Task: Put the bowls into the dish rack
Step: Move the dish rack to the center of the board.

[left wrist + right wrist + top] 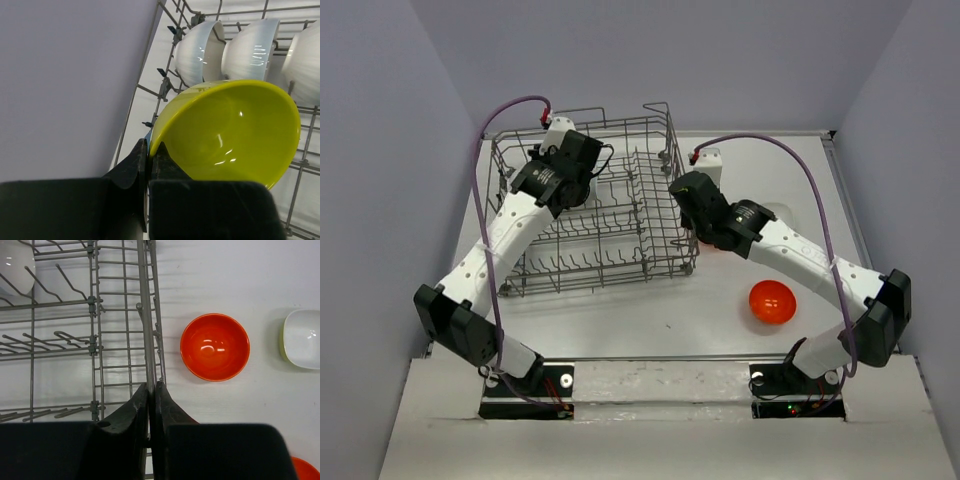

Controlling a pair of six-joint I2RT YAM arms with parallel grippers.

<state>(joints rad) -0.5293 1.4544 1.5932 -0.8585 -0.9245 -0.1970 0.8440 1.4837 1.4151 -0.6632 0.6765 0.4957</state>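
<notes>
A yellow-green bowl [230,135] is pinched by the left gripper [149,146]; the right gripper [151,387] is pressed shut on the dish rack [146,315], an orange-red bowl [215,346] at two o'clock.

Yellow-green bowl [230,135] beside white bowls [200,50] in dish rack [610,255]
</notes>
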